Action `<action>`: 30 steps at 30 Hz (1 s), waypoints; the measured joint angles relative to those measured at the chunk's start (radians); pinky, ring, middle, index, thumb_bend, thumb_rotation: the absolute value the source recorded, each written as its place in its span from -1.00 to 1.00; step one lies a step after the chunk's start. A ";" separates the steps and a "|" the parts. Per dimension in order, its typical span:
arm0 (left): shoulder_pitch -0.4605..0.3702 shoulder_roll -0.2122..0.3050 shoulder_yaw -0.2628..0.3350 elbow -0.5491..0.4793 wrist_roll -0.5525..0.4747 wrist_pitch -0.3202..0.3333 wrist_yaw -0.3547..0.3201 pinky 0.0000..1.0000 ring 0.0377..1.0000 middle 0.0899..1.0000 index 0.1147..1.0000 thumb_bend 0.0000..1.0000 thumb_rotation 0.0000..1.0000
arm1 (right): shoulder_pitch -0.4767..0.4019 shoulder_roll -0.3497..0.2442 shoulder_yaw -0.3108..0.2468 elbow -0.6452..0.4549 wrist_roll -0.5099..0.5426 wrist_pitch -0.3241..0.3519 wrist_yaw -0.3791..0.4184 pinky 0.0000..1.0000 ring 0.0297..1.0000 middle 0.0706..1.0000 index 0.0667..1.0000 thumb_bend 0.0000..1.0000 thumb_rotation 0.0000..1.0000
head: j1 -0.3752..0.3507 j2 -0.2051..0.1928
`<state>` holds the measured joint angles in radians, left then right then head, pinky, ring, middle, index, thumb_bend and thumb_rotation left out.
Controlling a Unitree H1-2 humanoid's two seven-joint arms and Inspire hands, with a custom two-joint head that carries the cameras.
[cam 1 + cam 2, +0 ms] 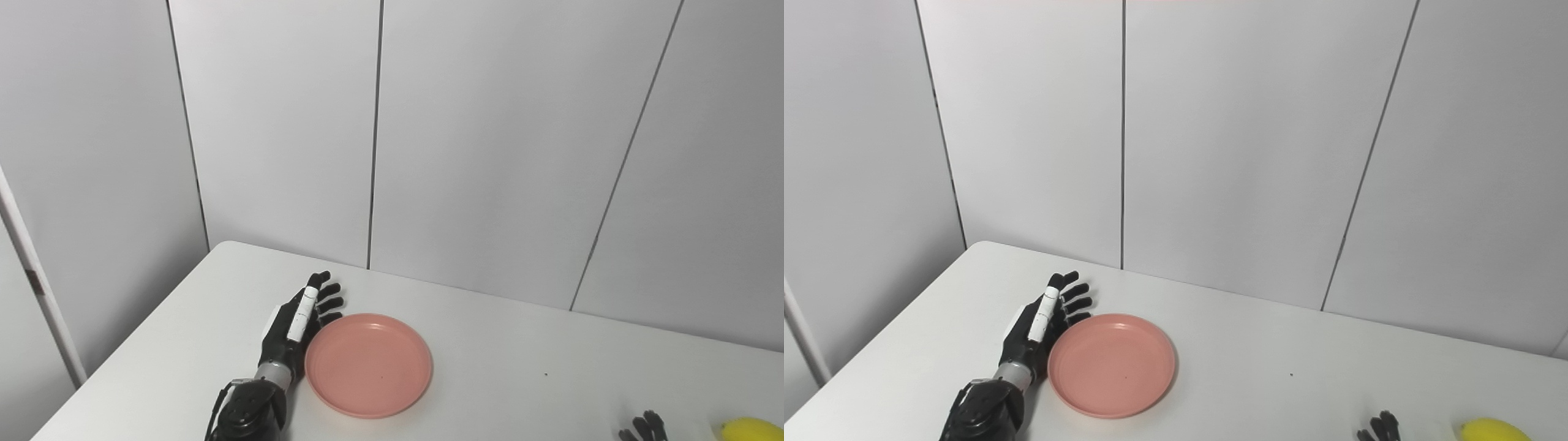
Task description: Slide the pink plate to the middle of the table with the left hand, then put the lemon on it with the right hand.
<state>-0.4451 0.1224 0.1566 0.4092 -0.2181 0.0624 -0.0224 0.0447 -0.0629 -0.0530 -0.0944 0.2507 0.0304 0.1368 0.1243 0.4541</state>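
I have the white table (527, 367) filling the lower part of both head views, its far edge running along the grey panelled wall (490, 141) and its rounded far-left corner showing just beyond my left hand. The tabletop is bare from the plate's right rim across to my right hand's fingertips and the lemon in the lower right corner, apart from one tiny dark speck.

The pink plate (368, 365) sits flat on the left portion of the table, nearer the left edge than the right. My left hand (294, 327) stands on its side along the plate's left rim, fingers stretched out straight and slightly fanned, holding nothing; the palm side looks to be touching or just beside the rim, and I cannot tell which. Bare table lies between that hand and the left edge.

The lemon (1494, 430) lies at the bottom right, cut off by the picture's lower edge, well apart from the plate. Just beside it on its left, only the fingertips of my right hand (1379, 427) poke up from the bottom edge, so I cannot tell how that hand is set.
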 measured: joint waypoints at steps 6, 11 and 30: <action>0.001 -0.002 -0.002 -0.001 0.010 0.000 0.001 0.50 0.58 0.64 0.66 0.88 0.71 | 0.000 0.015 0.006 -0.007 -0.005 0.002 -0.013 0.99 0.92 1.00 1.00 0.31 0.98 | -0.040 0.014; 0.002 -0.007 -0.009 0.000 0.015 -0.006 0.007 0.52 0.60 0.66 0.69 0.89 0.73 | -0.004 0.019 0.017 -0.004 -0.008 0.002 -0.013 0.97 0.92 1.00 1.00 0.32 0.96 | -0.052 0.020; 0.004 -0.034 -0.017 -0.020 0.031 0.007 0.014 0.56 0.63 0.66 0.68 0.90 0.67 | -0.024 0.039 0.027 -0.001 -0.022 0.006 -0.042 0.86 0.84 0.94 0.95 0.44 0.81 | -0.124 0.094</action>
<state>-0.4409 0.0886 0.1392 0.3894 -0.1872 0.0695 -0.0082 0.0203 -0.0239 -0.0263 -0.0957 0.2283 0.0361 0.0952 0.0000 0.5476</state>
